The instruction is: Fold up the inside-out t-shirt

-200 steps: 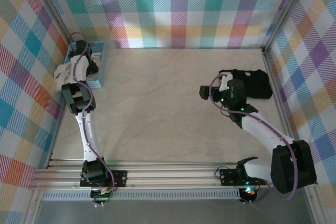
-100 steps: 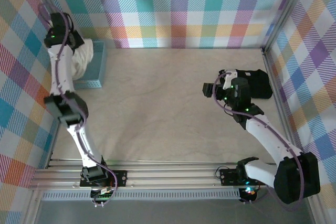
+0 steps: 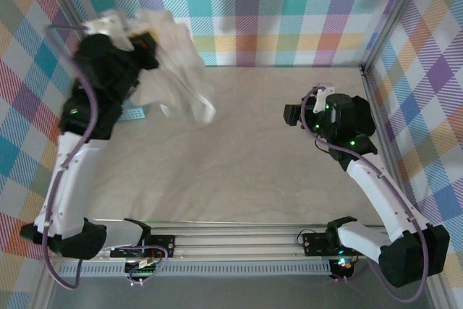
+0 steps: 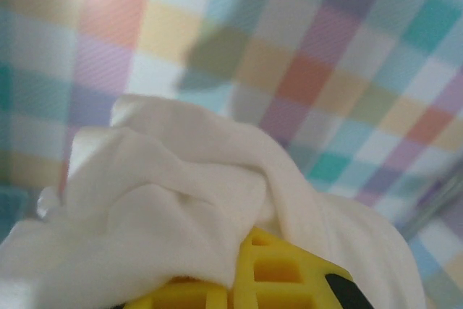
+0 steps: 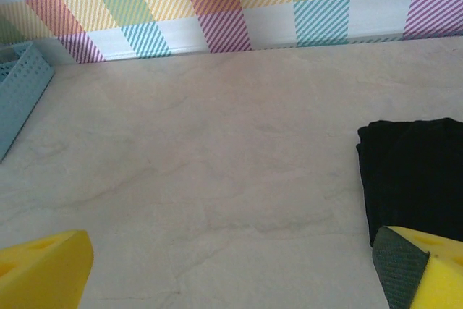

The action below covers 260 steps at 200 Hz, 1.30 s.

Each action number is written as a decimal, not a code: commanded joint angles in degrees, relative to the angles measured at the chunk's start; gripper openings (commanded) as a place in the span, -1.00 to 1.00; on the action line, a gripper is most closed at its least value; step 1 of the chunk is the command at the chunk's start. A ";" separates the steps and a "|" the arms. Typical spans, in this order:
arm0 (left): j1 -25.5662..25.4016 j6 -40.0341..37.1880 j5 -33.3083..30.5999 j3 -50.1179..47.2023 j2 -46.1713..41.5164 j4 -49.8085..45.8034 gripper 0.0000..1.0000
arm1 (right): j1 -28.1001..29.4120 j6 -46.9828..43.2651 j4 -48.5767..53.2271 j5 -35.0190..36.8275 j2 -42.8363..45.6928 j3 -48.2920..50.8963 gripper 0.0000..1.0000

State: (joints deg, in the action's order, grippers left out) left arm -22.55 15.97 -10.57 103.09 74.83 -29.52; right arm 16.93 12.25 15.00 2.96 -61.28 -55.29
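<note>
White, thin, soft cotton short-sleeved t-shirt [image 3: 177,70] is hanging in a loose bunch over the far-left corner of the pale marbled desk [image 3: 239,157], above the light-blue perforated plastic basket [image 3: 134,113]. The left end effector [image 4: 242,284] is clenching a gather of that cloth, and in the left wrist view the fabric is draping over its yellow fingers [image 4: 275,273] in crumpled folds. I cannot tell from above whether the lowest hem is brushing the desk.

Toward the right, the middle of the desk is lying bare, with none of the shirt spread on it. The right end effector [image 3: 292,115] is hovering released and carrying nothing, just beside the black folded garment [image 5: 412,179] at the desk's right edge.

By my reading the task is only beginning: the shirt is being carried as a crumpled mass, and no fold is showing anywhere. Laying it flat, smoothing it out and folding in the sleeves and body are all waiting to be done
</note>
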 commanded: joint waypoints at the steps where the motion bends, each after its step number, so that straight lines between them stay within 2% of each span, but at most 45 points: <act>1: -6.22 4.43 -4.21 -7.40 2.58 4.91 -1.00 | 0.26 -0.42 9.08 -2.45 0.52 -3.77 0.99; 16: -9.34 7.54 -4.71 -10.94 5.61 8.43 -1.00 | 0.30 -0.67 11.23 -4.48 -0.13 -4.14 0.99; 31: -10.48 10.49 -3.94 -11.70 11.71 11.97 -0.85 | 0.30 -0.07 11.41 -8.08 -1.38 -2.87 0.99; 50: -10.12 11.14 -3.48 -3.89 24.62 10.74 -0.38 | 0.41 2.53 9.68 -13.61 -3.89 0.15 0.97; 61: -9.12 9.52 -1.85 6.34 33.62 3.87 -0.01 | 1.26 4.74 7.18 -16.60 -5.49 2.71 0.90; 75: -7.75 7.51 -0.11 17.92 41.52 -6.29 0.21 | 4.90 6.39 3.76 -19.20 -7.90 5.57 0.85; 82: -7.37 6.37 0.62 18.39 41.95 -7.47 0.33 | 7.51 6.80 2.32 -18.95 -9.34 6.63 0.84; 91: -7.01 5.00 1.26 14.45 39.61 -6.18 0.49 | 11.10 7.16 0.02 -18.49 -11.52 7.54 0.84; 94: -7.02 4.73 1.27 12.33 38.29 -5.44 0.66 | 12.26 7.23 -0.88 -18.12 -12.41 7.83 0.84; 97: -6.95 4.48 1.33 10.00 36.22 -4.69 0.75 | 13.49 7.38 -1.67 -17.81 -13.34 7.94 0.84; 105: -6.69 4.03 1.17 2.94 31.78 -1.70 0.87 | 15.91 7.90 -3.41 -16.40 -16.21 7.80 0.84; 115: -5.80 4.47 0.69 -6.09 26.17 1.67 0.92 | 17.90 8.47 -5.29 -14.57 -20.20 6.88 0.83; 134: -2.41 6.83 1.59 -20.36 18.06 4.46 0.92 | 18.82 9.57 -9.21 -12.17 -27.63 4.57 0.77; 152: 1.27 9.21 4.49 -31.02 14.09 6.27 0.90 | 18.90 10.88 -13.23 -11.22 -34.05 2.49 0.68; 177: 3.91 11.92 14.00 -38.47 16.27 11.11 0.85 | 18.76 12.87 -19.07 -9.45 -40.66 0.17 0.49; 190: 3.91 12.37 18.60 -39.22 19.90 13.04 0.78 | 18.76 13.28 -22.45 -8.77 -42.13 -0.42 0.29; 216: 3.91 13.12 22.33 -38.57 26.40 17.64 0.49 | 18.09 12.46 -24.21 -4.37 -41.85 -1.14 -0.23; 237: 3.91 12.97 23.47 -37.76 29.94 19.42 0.23 | 16.86 11.67 -24.81 -4.88 -40.71 -1.20 -0.57; 260: 3.98 12.76 24.52 -36.07 32.55 19.80 -0.26 | 15.91 9.34 -22.99 -5.57 -38.32 -2.14 -1.00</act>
State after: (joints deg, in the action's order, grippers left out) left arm -18.33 28.95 10.37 64.71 106.00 -13.06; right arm 34.04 23.88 -6.83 -3.11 -102.91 -55.22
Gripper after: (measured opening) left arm 0.465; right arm 0.071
